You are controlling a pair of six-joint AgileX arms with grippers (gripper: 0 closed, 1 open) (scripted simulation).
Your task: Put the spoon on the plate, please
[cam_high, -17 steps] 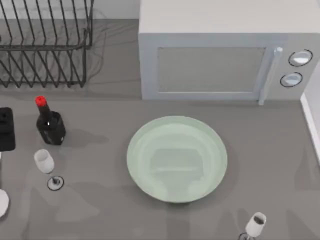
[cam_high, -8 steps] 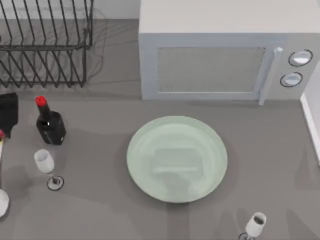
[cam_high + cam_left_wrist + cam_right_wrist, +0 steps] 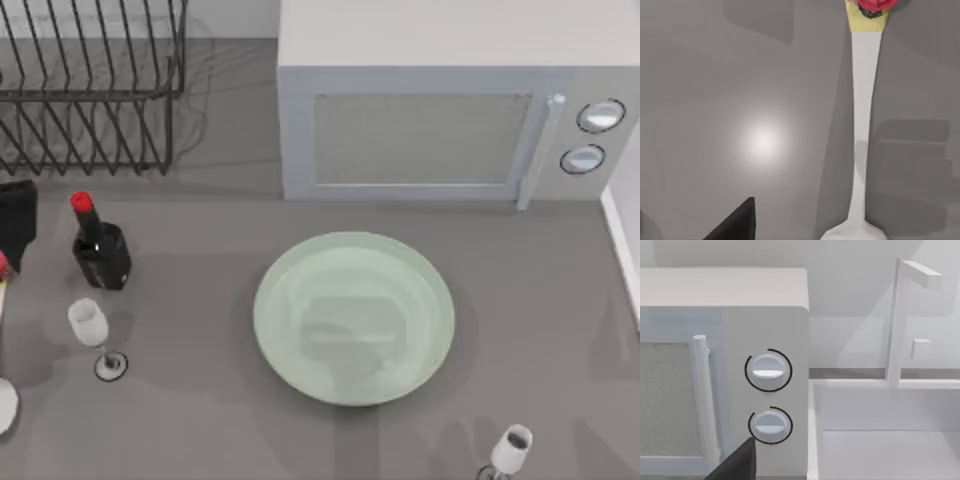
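One spoon (image 3: pixel 862 125) lying along the tabletop's (image 3: pixel 200 420) left edge, left gripper (image 3: pixel 15 222) above its knob end, finger state unreadable, plate (image 3: pixel 353 318) mid-table, empty.

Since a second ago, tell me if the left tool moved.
Yes. The left tool went up the table's left edge, from below the bottle's cap level to beside it, toward the rack.

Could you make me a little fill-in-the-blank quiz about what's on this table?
1. The plate is pale ____.
2. The dark bottle has a ____ cap.
3. The spoon lies at the table's ____ edge in the top view.
4. Behind the plate stands a white ____.

Missing words: green; red; left; microwave
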